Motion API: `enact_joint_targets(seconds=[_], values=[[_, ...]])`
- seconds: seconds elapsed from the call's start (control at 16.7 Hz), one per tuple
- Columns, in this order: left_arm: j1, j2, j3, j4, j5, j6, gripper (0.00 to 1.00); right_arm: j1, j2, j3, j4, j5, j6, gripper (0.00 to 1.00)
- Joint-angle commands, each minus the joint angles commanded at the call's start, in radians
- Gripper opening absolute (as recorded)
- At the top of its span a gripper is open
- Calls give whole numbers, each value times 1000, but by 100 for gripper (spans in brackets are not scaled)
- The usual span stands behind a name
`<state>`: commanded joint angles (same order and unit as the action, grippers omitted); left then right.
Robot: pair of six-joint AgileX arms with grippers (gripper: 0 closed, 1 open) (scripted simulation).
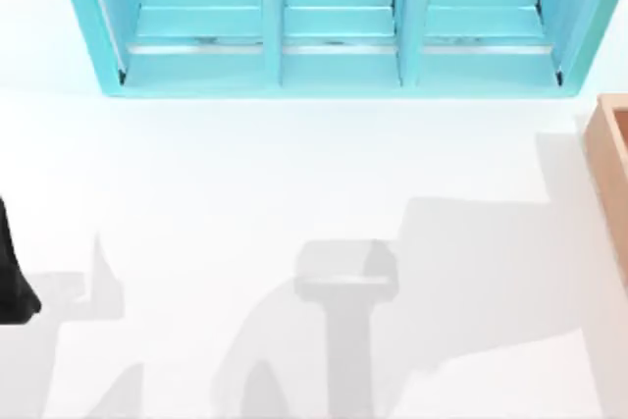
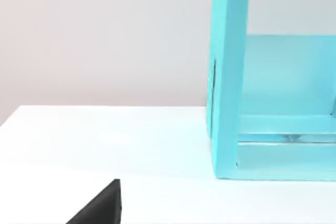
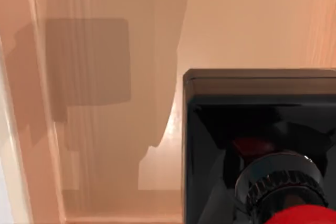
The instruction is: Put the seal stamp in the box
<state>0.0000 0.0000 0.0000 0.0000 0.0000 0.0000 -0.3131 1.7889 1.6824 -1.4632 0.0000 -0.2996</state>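
The seal stamp [image 3: 257, 129] is close up in the right wrist view: glossy black base, short black neck [image 3: 278, 182] and red knob [image 3: 307, 217] nearest the camera. It stands over the tan floor of the box [image 3: 105, 145], and a square shadow lies on that floor off to one side. In the top view the box [image 1: 613, 169] is cut by the table's right edge. My left arm [image 1: 12, 282] is parked at the far left edge, and a black corner of my left gripper [image 2: 100, 208] pokes into the left wrist view above the white table.
A big cyan shelf unit [image 1: 334, 66] with compartments stands along the back of the white table [image 1: 245, 174]; its side wall [image 2: 228, 77] rises in the left wrist view. Grey arm shadows lie across the table's front half.
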Motion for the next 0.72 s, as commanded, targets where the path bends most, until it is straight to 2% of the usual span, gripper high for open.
enact_joint_targets(seconds=[0.3,0.72], values=[[0,0,0,0,0,0,100,3,5,-20,19,1,3,0],[0,0,0,0,0,0,100,4,-2,-244,241,0,4,0]])
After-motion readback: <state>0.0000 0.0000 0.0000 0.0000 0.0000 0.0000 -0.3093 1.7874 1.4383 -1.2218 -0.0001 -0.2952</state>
